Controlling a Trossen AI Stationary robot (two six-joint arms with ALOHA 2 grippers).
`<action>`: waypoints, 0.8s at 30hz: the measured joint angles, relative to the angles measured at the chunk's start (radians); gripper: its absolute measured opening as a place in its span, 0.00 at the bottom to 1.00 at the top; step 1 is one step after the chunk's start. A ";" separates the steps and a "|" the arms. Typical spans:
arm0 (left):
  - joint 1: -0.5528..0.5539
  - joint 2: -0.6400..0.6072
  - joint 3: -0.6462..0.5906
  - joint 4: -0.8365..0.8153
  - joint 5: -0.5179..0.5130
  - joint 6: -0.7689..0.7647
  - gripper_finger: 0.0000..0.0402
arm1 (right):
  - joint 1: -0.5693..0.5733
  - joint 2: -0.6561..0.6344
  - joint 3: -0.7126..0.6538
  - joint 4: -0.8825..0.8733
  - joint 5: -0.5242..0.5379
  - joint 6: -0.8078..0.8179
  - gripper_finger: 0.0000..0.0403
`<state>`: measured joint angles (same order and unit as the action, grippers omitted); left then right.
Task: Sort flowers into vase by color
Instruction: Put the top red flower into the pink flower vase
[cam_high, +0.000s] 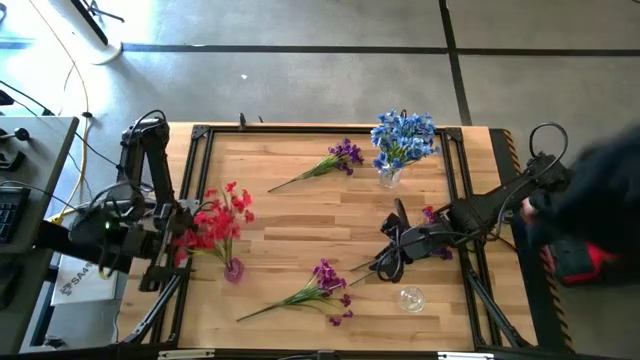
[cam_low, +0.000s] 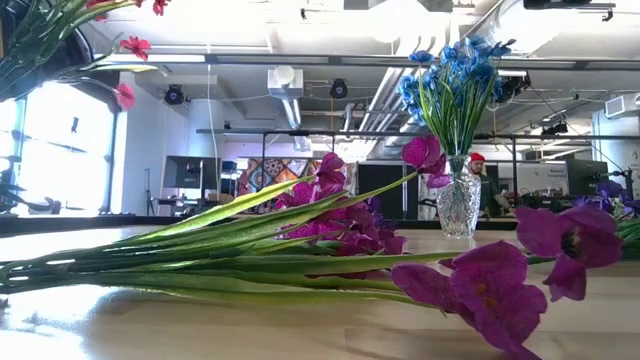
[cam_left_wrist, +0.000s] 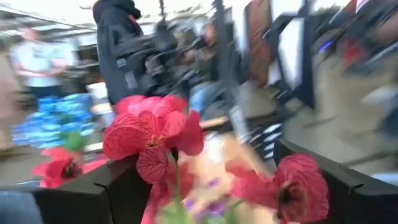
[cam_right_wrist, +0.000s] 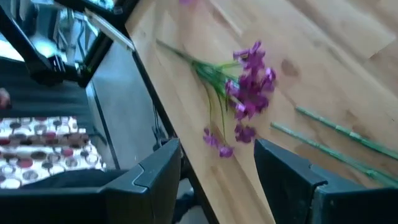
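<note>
At the left edge of the wooden worktop (cam_high: 300, 215), the left pincer (cam_high: 163, 243) was held just beside the red flowers (cam_high: 215, 222), which stood in a small vase (cam_high: 233, 270) near that edge. In the left wrist view the dark fingers (cam_left_wrist: 118, 186) were seen set wide apart, with red blossoms filling the gap between them; whether anything was touched could not be told.

Toward the middle, one purple spray (cam_high: 318, 285) lay flat near the front edge, its stem pointing to the front left. A second purple spray (cam_high: 335, 160) lay near the far edge, just left of the blue flowers (cam_high: 404, 138), which stood upright in a clear glass vase (cam_high: 389, 177).

Right of centre, the right pincer (cam_high: 392, 246) was positioned well above the boards, with a few purple blossoms (cam_high: 430, 214) showing beside its arm. Its fingers (cam_right_wrist: 283, 177) were seen parted in the right wrist view, nothing being gripped between them, and green stems lay close by. An empty clear vase (cam_high: 411, 298) stood near the front edge, just in front of that pincer.
</note>
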<state>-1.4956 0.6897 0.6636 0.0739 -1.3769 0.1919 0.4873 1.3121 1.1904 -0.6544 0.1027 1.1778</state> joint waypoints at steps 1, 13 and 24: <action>-0.004 0.006 0.000 -0.032 -0.058 -0.010 0.76 | 0.000 0.007 0.000 0.000 -0.009 0.001 0.48; 0.045 0.025 -0.005 -0.022 -0.168 -0.167 0.85 | 0.020 0.058 0.000 0.000 -0.034 0.038 0.48; -0.013 -0.008 -0.015 0.051 -0.107 -0.503 0.87 | 0.019 0.058 0.000 0.000 -0.006 0.028 0.48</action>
<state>-1.5081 0.6815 0.6487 0.1253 -1.4837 -0.3112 0.5068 1.3705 1.1904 -0.6540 0.0970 1.2063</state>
